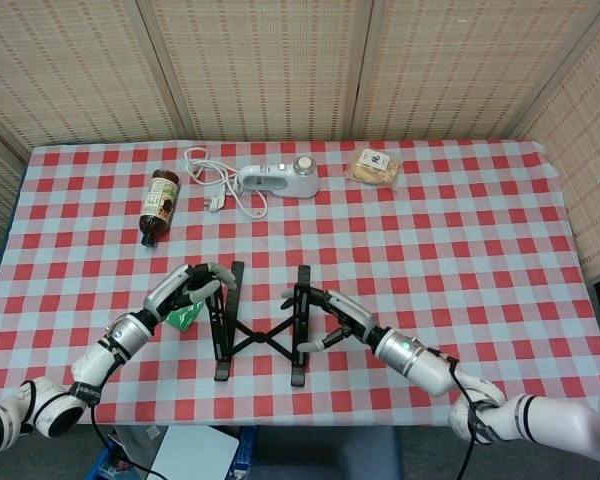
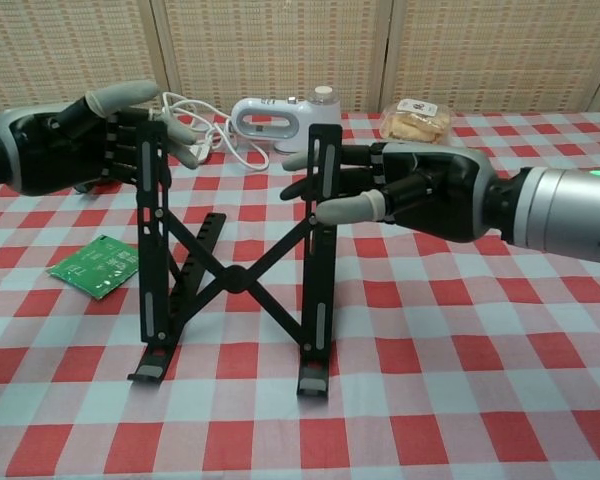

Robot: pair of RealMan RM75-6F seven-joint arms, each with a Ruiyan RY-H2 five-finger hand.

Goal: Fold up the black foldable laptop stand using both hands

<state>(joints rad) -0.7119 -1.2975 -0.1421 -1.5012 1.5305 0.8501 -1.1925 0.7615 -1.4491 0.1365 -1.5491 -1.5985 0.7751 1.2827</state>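
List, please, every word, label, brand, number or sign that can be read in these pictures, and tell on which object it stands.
No text can be read as words.
Brown bottle: it has a label, too small to read.
Snack packet: a white sticker with dark marks, blurred in both views.
Green card: only pale dots, no letters.
White appliance: small dark marks, too small to read.
Black laptop stand: no print visible.

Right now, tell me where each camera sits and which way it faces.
Head view: high above the near table edge, looking down on the checked table; both forearms show, left hand and right hand at the black stand.
Chest view: well above the table top, looking forward and down at it; left hand and right hand show.
Shared: stand, both hands, white appliance.
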